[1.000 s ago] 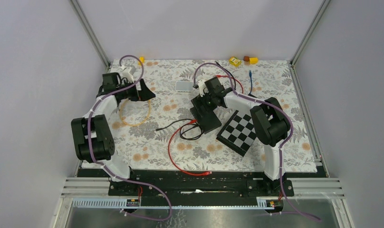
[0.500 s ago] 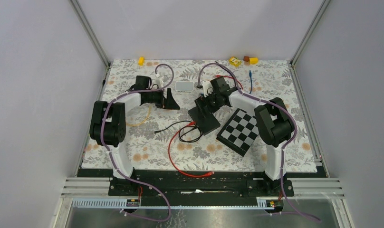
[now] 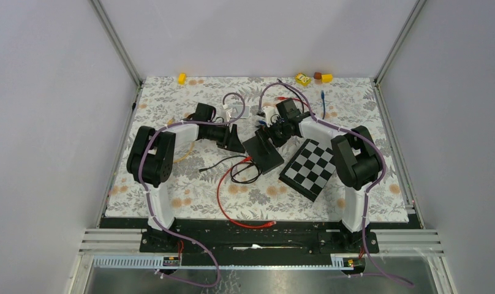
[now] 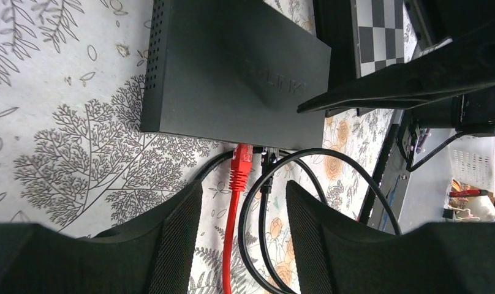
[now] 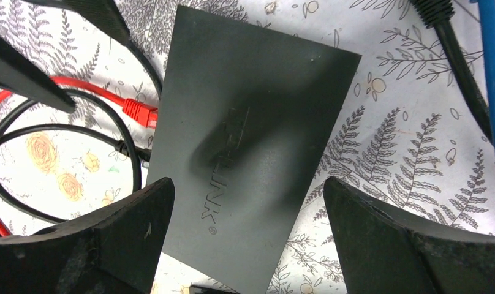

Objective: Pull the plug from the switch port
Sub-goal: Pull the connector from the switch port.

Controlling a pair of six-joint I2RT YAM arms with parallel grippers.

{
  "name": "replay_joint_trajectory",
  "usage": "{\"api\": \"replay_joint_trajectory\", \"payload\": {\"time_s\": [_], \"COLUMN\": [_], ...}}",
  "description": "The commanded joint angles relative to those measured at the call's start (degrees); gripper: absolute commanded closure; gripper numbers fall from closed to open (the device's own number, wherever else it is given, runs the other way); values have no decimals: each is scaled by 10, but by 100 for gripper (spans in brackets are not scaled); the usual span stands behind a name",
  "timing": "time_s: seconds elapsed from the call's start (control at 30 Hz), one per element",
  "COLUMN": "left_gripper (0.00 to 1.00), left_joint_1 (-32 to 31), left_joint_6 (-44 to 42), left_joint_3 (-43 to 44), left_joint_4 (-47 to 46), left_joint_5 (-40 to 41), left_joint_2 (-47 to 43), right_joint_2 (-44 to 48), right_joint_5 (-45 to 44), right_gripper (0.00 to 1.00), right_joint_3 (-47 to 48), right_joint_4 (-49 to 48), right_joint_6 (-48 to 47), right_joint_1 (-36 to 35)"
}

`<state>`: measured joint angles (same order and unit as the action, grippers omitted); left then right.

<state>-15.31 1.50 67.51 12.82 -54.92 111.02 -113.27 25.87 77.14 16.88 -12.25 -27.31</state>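
- The switch [image 3: 264,153] is a flat, matt-black rectangular box with a raised brand name on its lid and a row of small vent holes along one side. It lies flat near the middle of the floral tabletop [image 3: 367,122], turned at an angle to the edges.
- The plug [image 4: 241,166] is a red, ribbed connector seated in a port on the switch's left-facing side, pointing straight in.
- Its red cable [image 3: 219,190] curves toward the tabletop's near edge and ends in a loose red connector [image 3: 271,224].

Bright, even, sharp; soft shadows.
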Motion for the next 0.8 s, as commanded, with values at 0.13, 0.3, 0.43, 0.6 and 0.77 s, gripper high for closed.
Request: {"api": "replay_joint_trajectory", "payload": {"time_s": [0.13, 0.3, 0.43, 0.6, 0.77], "left_gripper": [50, 52, 55, 57, 58], "left_joint_1": [-23, -29, -30, -31, -32], "left_joint_6": [-11, -11, -11, -11, -11], "left_joint_3": [0, -2, -5, -6, -5], "left_joint_4": [-15, -15, -15, -15, -15], "left_joint_5": [-14, -19, -22, -21, -19], "left_joint_2": [22, 32, 41, 46, 57], "right_joint_2": [36, 34, 31, 37, 45], "right_joint_5": [39, 50, 57, 73, 83], "right_gripper": [3, 3, 3, 4, 4], "right_joint_3": [7, 20, 26, 15, -5], "right_joint_4": [38, 75, 105, 136, 146], "right_joint_6": [-54, -85, -113, -155, -182], "right_joint_1": [9, 9, 9, 9, 9]}}
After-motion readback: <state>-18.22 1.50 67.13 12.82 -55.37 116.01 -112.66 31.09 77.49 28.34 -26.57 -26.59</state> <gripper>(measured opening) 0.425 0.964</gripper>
